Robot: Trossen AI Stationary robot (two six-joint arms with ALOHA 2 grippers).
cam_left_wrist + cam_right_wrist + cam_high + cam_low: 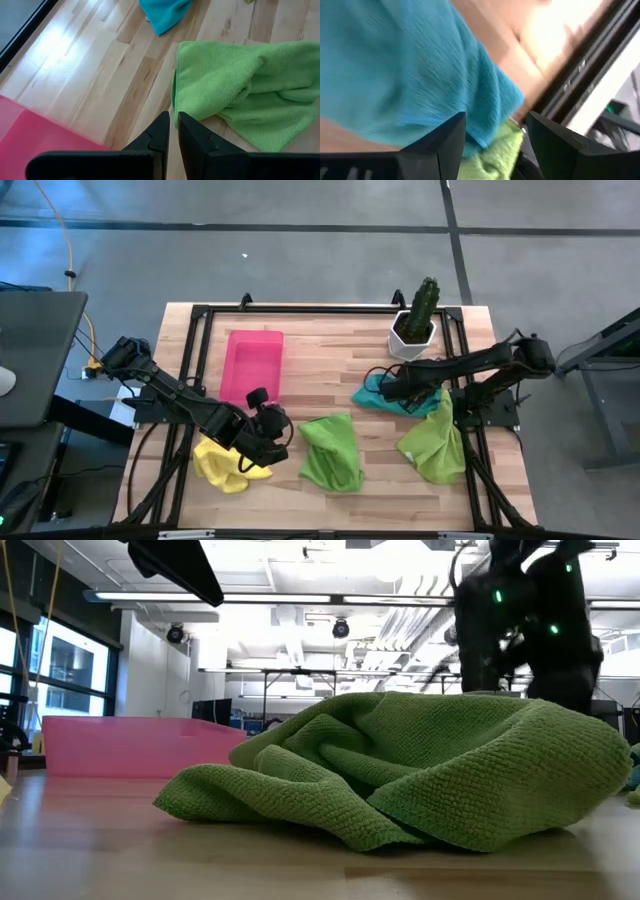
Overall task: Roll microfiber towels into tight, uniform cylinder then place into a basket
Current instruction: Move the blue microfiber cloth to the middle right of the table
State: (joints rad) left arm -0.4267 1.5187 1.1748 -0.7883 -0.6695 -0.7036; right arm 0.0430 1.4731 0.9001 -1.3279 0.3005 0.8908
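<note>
Green towel (420, 770) lies crumpled beside the pink basket (252, 362); a potted cactus (416, 320) stands farther off. Left gripper (172, 131), nearly closed, empty, holds still near it. Right gripper (495, 131) gapes over the teal towel (395, 70), beyond that green towel.

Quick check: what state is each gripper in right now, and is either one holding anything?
Left gripper: shut, holding nothing, beside the middle green towel.
Right gripper: open, over the teal towel, not gripping it.
</note>
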